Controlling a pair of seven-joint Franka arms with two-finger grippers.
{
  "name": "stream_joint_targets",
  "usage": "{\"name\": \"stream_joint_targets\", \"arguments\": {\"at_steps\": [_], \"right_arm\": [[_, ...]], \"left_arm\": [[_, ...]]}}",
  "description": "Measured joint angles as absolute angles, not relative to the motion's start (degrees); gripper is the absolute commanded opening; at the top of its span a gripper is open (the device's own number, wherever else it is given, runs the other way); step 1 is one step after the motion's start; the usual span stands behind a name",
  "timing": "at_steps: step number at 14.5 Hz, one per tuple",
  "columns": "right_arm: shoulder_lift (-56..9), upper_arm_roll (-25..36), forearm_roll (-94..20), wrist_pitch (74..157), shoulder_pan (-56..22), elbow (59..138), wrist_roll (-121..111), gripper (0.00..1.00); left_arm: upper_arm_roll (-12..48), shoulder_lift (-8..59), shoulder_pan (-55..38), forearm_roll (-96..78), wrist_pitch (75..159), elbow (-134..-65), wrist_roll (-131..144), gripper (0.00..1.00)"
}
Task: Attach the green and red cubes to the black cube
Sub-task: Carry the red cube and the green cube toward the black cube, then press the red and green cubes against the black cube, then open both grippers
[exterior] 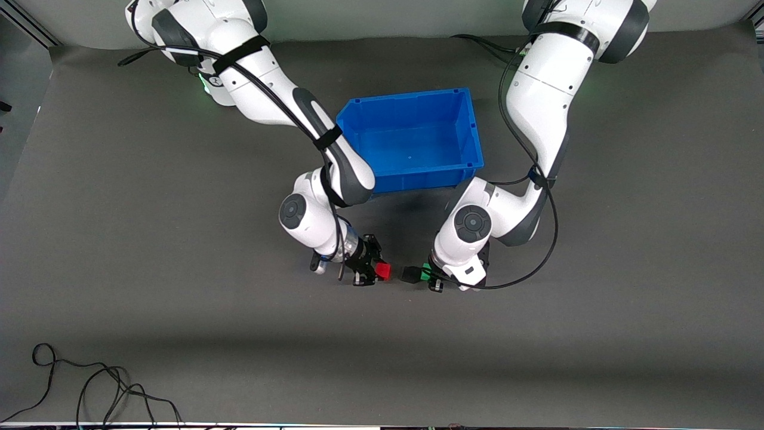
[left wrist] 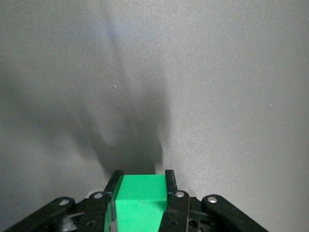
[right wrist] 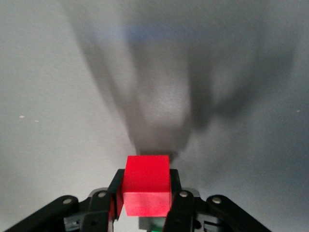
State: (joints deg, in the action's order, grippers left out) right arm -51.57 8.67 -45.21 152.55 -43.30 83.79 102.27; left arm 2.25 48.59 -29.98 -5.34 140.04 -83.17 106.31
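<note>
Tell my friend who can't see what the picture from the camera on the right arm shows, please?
The right gripper holds a bright red cube between its two black fingers, seen from just above the wrist. Below it lies the plain grey table, crossed by soft dark shadows.
</note>
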Motion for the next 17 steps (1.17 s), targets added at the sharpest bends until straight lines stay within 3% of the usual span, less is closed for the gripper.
{"name": "stream_joint_targets", "arguments": {"at_steps": [16, 17], "right_arm": [[-54.29, 8.14, -45.2, 153.98, -44.31, 80.2, 104.2, 0.15], [-54.31, 8.14, -45.2, 153.98, -44.31, 80.2, 104.2, 0.19]], "left_arm": [[2.2, 51.23, -30.88, -5.37, 140.1, -79.76, 107.99, 0.0], [2.2, 51.27, -30.88, -5.37, 140.1, -79.76, 107.99, 0.0]]}}
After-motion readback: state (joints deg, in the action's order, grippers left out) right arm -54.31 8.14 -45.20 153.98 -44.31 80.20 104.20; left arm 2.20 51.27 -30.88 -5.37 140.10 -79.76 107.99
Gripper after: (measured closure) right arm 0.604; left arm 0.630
